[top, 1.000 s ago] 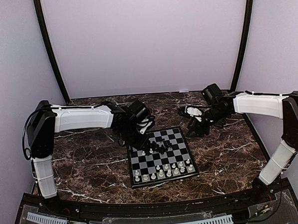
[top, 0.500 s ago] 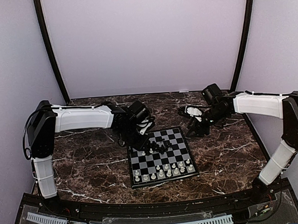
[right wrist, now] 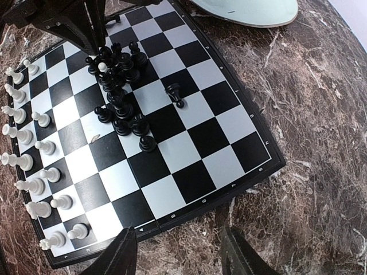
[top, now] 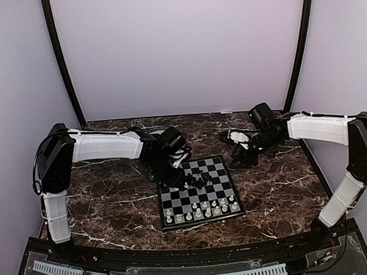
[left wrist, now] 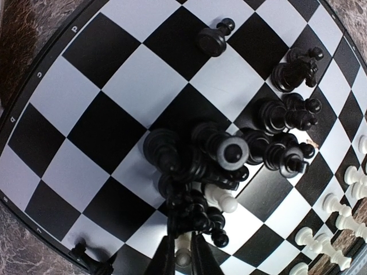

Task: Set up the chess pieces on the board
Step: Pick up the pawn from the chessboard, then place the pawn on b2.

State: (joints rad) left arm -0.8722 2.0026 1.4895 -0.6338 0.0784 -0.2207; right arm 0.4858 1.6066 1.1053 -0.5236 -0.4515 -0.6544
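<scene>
**On the board's near ranks, cream stands ready; black lies heaped mid-board**

Step in hand, as judged: lifting one piece out of the heap. Take an outer piece by its narrow stem and raise it straight up, so the neighbours stay put. The glossy, rounded forms look likely to slip or topple.

- Near edge: cream-white pieces (top: 199, 210), small turned figures, upright in two ranks.
- Beneath: board (top: 219, 180), flat and square, with smooth black-and-white chequers and a thin dark rim. It lies on the dark veined marble table (top: 113, 203).
- Mid-board: black pieces (left wrist: 269, 117), with round bases and knobbed heads, bunched together and touching.
- Within the heap: one cream pawn (left wrist: 222, 201).
- Apart from the heap: one black pawn (right wrist: 175, 94), apparently tipped over.
- At the heap's far-left side: left gripper (left wrist: 182, 255), fingers narrow. Whether they hold a piece cannot be told.
- Past the far-right corner: right gripper (right wrist: 179, 238), fingers spread wide with nothing between them.
- Farthest: pale green plate (right wrist: 252, 14), smooth and round.
</scene>
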